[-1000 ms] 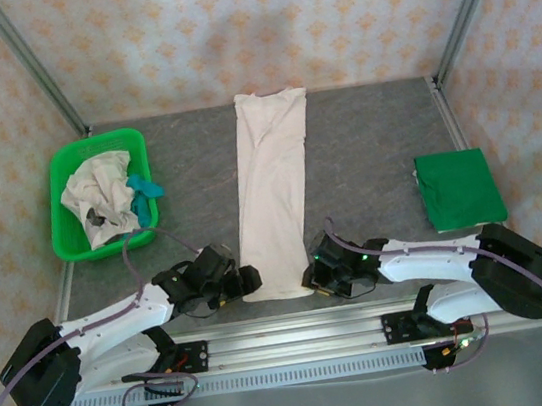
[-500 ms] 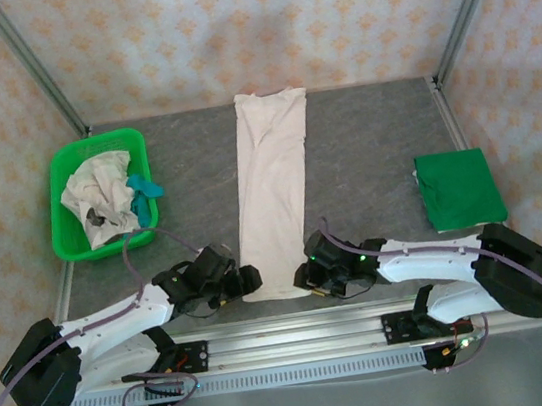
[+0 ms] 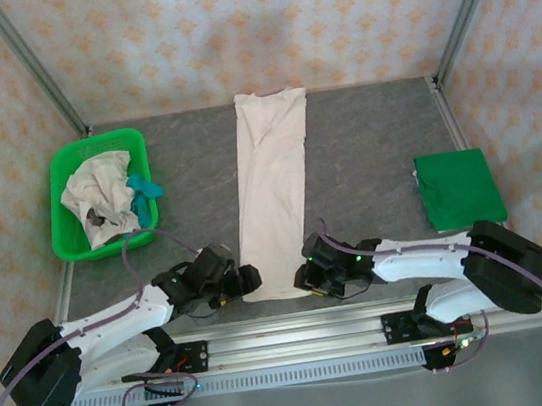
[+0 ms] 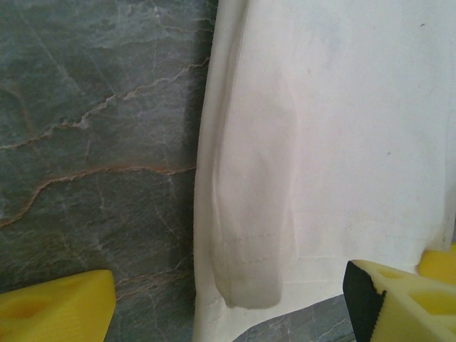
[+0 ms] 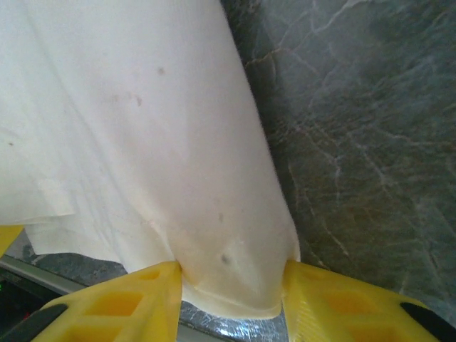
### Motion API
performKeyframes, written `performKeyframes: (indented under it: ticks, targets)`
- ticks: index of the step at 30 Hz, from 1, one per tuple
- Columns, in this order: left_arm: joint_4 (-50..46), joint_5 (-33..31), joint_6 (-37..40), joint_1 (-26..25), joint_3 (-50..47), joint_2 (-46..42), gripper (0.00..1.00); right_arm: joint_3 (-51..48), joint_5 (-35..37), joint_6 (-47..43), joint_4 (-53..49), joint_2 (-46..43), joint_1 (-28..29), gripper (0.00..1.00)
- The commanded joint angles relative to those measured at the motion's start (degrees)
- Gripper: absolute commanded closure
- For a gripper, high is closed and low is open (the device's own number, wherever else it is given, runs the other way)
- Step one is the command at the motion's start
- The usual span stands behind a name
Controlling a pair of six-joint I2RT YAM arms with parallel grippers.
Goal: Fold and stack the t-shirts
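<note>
You've got a grey stone-patterned table (image 3: 365, 149) with a long folded cream t-shirt (image 3: 272, 198) down its middle. Green basket (image 3: 93, 142) sits far left, folded green t-shirt far right.

We get soft, diffuse light from above, bright and even. Just ahead of the left gripper (image 4: 228, 305) the cream shirt (image 4: 342, 142) is sharp, with a thin shadow along its folded edge; the yellow fingers (image 4: 57, 308) beside it are slightly soft. At the right gripper (image 5: 231, 296) the cloth washes out, nearly white, its weave lost.
</note>
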Motion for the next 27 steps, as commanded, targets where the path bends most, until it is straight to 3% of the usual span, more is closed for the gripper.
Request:
performKeyframes:
  ticks: [1, 8, 19, 27]
  targets:
    - [4.5, 2.84, -0.97, 0.09, -1.39, -0.63, 0.16, 0.88, 1.34, -0.66, 2.06, 1.37, 0.33, 0.62]
    - [5.82, 3.22, -1.67, -0.44, -1.04, -0.29, 0.18, 0.04, 2.53, -0.33, 0.36, -1.55, 0.31, 1.0]
    - [8.77, 2.39, -3.8, -2.44, -0.6, 2.98, 0.4, -0.62, 2.94, 0.11, -0.02, -3.12, 0.33, 1.0]
    - [4.65, 0.03, -3.48, -2.67, -0.9, 4.12, 0.46, -0.61, 3.0, 0.13, -0.08, -3.13, 0.34, 1.0]
